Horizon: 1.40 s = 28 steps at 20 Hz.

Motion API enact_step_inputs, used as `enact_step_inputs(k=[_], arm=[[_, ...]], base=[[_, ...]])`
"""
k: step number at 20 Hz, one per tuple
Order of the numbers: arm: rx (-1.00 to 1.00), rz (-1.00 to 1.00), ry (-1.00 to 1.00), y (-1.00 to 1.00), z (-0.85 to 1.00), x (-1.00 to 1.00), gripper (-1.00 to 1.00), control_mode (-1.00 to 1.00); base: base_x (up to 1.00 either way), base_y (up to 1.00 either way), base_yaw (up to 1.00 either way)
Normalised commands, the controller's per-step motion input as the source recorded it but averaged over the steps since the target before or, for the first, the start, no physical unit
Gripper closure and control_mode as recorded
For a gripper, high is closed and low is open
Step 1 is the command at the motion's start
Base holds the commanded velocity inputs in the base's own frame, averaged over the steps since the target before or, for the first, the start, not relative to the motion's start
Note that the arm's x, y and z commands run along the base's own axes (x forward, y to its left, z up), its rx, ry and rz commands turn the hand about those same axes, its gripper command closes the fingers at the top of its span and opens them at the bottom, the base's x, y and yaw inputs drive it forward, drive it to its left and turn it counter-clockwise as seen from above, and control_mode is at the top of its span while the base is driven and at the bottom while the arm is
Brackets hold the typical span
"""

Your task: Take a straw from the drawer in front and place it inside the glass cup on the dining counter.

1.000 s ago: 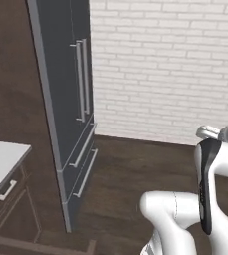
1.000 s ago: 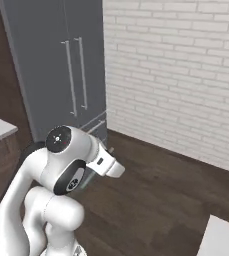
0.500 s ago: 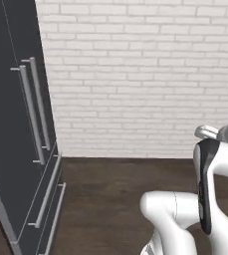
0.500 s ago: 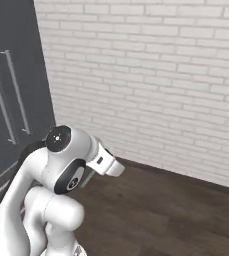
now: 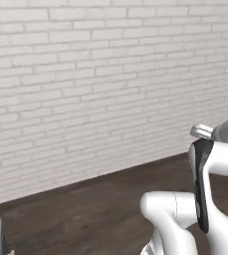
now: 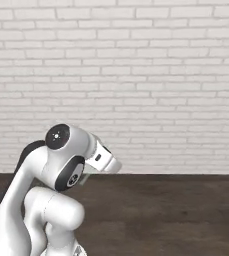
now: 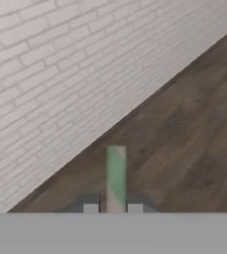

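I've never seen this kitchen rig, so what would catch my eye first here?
The white brick wall spans the background above a dark wooden floor. The white arm is folded up in the foreground. In the hand view, the gripper is shut on a pale greenish straw pointing towards the wall.

Dark wood-plank floor [image 5: 85,209] runs to the foot of a white brick wall [image 5: 95,74].

Glossy white arm [image 6: 46,200] of rounded, bulbous segments — dark grey joint caps and a black strip [image 5: 201,191] down one link.
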Motion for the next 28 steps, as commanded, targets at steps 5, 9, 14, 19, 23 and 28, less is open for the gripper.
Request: enact_step_inputs(k=[5,9,14,19,23,28], arm=[[0.00,0.00,0.00,0.00,0.00,0.00,1.00,1.00],[0.00,0.00,0.00,0.00,0.00,0.00,1.00,1.00],[0.00,0.00,0.00,0.00,0.00,0.00,1.00,1.00],[0.00,0.00,0.00,0.00,0.00,0.00,1.00,1.00],[0.00,0.00,0.00,0.00,0.00,0.00,1.00,1.00],[0.00,0.00,0.00,0.00,0.00,0.00,1.00,1.00]], base=[[0.37,0.00,-0.77],[0.47,0.00,-0.75],[0.62,0.16,-0.71],[0.82,0.51,-0.65],[0.85,0.76,-0.61],[0.98,0.66,-0.60]])
